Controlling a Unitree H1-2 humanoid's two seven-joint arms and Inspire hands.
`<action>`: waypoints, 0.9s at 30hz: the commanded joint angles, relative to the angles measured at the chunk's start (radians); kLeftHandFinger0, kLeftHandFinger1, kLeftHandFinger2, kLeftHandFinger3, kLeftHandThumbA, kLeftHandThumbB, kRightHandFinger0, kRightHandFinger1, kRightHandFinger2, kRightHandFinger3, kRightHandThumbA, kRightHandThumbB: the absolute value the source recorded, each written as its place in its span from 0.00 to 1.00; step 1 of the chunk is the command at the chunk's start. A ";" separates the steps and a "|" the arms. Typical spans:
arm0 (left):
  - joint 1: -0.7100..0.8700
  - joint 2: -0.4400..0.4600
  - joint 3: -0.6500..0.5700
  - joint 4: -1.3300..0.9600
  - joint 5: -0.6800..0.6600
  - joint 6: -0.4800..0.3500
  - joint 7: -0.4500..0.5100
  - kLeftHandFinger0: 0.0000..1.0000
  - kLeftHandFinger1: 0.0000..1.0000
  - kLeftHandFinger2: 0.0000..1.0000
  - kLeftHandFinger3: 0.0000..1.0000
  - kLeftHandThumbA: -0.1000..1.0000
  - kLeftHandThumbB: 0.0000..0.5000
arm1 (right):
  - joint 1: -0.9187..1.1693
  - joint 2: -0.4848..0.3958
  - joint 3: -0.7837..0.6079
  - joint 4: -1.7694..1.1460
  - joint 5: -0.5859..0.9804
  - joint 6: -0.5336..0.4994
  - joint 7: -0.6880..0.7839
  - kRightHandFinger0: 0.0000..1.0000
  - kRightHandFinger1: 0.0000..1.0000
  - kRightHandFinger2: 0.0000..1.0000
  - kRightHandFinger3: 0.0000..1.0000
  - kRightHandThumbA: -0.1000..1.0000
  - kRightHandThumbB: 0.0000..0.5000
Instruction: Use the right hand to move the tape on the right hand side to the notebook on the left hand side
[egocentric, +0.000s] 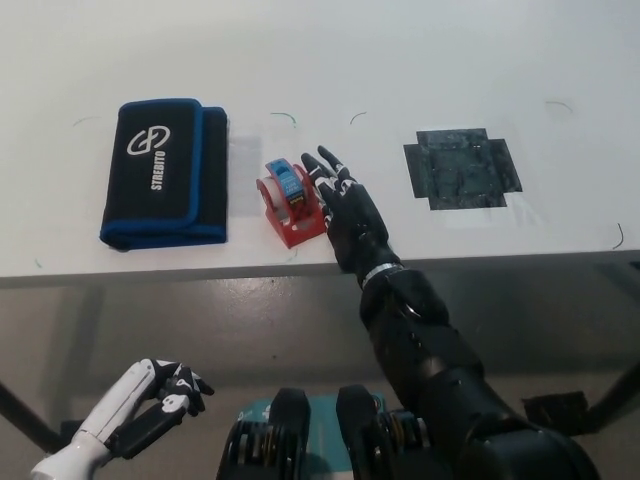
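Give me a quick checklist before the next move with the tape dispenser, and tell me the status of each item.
1. Right hand beside the tape dispenser, on its right side: ok.
2. Firm hold on the dispenser: not ok; the fingers are spread beside it, not wrapped around it.
3. Dispenser on the notebook: not ok; it sits on the table just right of the notebook.
4. Dispenser upright on its base: ok.
5. Top of the notebook free for placing: ok.
6. Left hand out of the way, low at the lower left below the table edge: ok.
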 joint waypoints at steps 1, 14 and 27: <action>-0.011 0.020 0.015 -0.044 0.008 0.007 -0.003 0.41 0.43 0.54 0.69 0.71 0.25 | 0.013 -0.029 0.013 -0.023 -0.019 0.017 0.020 1.00 1.00 1.00 1.00 0.86 0.98; -0.031 0.036 0.001 -0.017 0.010 -0.006 -0.021 0.37 0.41 0.52 0.67 0.73 0.24 | 0.368 -0.234 0.077 -0.878 -0.064 0.220 0.055 1.00 1.00 1.00 1.00 0.85 0.87; -0.039 0.037 0.003 -0.014 0.016 0.010 -0.016 0.38 0.41 0.52 0.68 0.73 0.27 | 0.775 -0.416 0.080 -1.452 -0.137 0.232 0.082 1.00 1.00 1.00 1.00 0.79 1.00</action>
